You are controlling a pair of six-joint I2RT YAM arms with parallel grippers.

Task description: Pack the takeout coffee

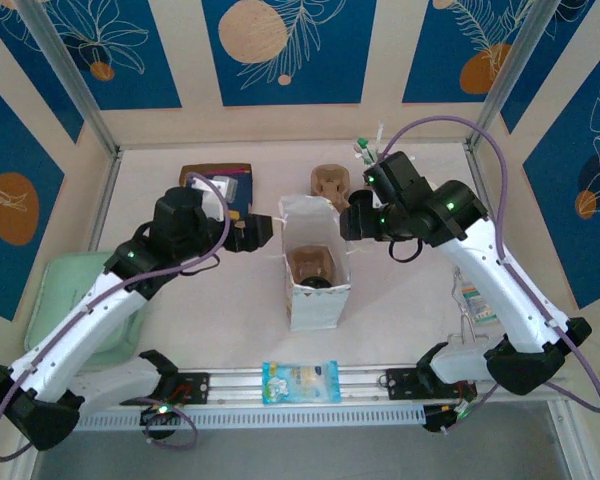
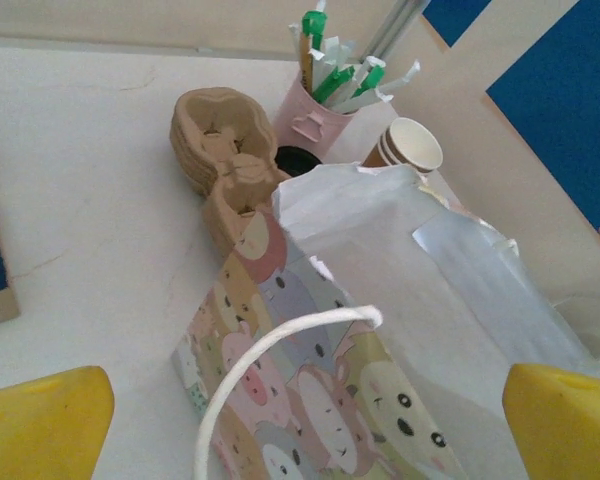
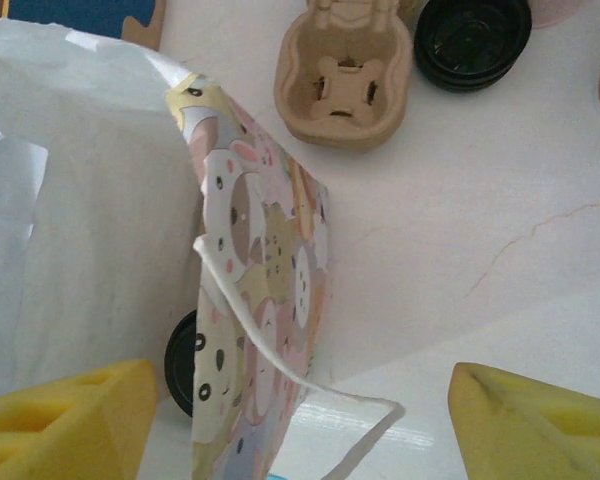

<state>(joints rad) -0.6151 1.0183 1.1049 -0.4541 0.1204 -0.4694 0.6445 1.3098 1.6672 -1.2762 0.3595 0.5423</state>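
A white paper bag with cartoon animals on its sides stands open at mid-table. Inside it lies a brown pulp carrier with a round black lid showing; the takeout coffee's brown wall is hidden. My left gripper is open at the bag's left rim, and in its wrist view the yellow fingers flank the white cord handle. My right gripper is open at the right rim, its fingers either side of the other handle. The black lid peeks out inside the bag.
Behind the bag sit stacked pulp carriers, a pink cup of stirrers, nested brown cups and black lids. A green tray lies left, a blue packet on the front rail, a brown box at back left.
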